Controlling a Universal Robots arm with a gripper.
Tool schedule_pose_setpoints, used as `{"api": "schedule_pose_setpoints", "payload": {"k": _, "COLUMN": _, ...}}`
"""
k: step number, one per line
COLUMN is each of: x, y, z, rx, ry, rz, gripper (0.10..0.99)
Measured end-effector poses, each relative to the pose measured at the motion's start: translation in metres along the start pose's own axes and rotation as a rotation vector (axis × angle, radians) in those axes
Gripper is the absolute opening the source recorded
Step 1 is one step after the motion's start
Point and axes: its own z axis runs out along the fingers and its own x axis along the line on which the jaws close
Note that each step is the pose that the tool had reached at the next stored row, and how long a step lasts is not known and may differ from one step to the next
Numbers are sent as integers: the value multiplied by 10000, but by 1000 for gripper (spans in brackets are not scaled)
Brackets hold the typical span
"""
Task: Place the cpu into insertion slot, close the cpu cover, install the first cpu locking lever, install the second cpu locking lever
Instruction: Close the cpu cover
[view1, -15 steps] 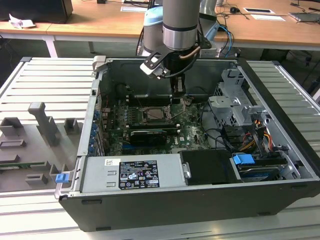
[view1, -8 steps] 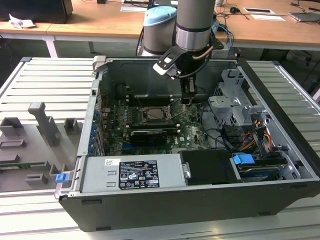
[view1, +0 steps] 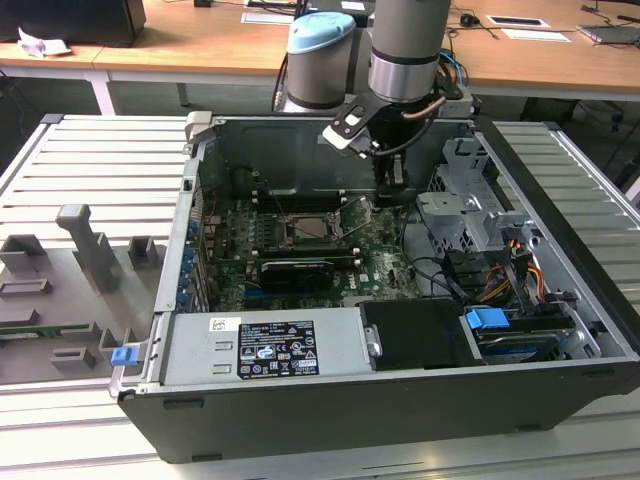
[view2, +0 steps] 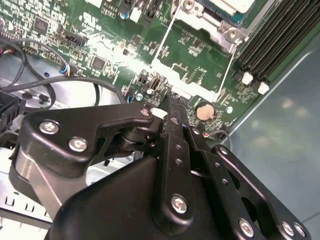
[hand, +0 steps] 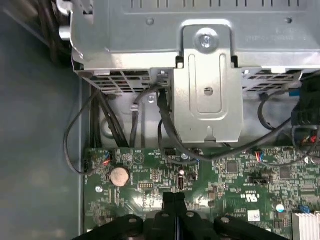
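Your gripper (view1: 392, 190) hangs inside the open computer case (view1: 400, 420), low over the green motherboard (view1: 385, 255). It sits between the insertion slot (view1: 315, 228) and the grey drive cage (view1: 470, 200).

In both wrist views the fingertips (hand: 173, 199) are pressed together with nothing between them. They are just above the board, near the coin battery (hand: 119, 175).

The slot lies to the exterior view's left of your gripper, well apart from it. In the second wrist view a pale face, the cpu (view2: 235, 4), shows at the socket inside a silvery frame, the cpu cover (view2: 207, 22). You cannot tell whether that frame is fully down.

Two thin metal levers (view2: 161, 42) run out from the socket's corners across the board. Black memory slots (view2: 270, 40) lie beside the socket.
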Motion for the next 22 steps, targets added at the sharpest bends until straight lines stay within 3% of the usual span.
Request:
{"api": "schedule_pose_setpoints", "payload": {"k": 5, "x": 7, "y": 14, "z": 89, "rx": 77, "ry": -5, "rz": 1, "gripper": 106}}
{"api": "schedule_pose_setpoints", "payload": {"k": 22, "x": 5, "y": -116, "z": 80, "rx": 79, "ry": -2, "rz": 1, "gripper": 106}}
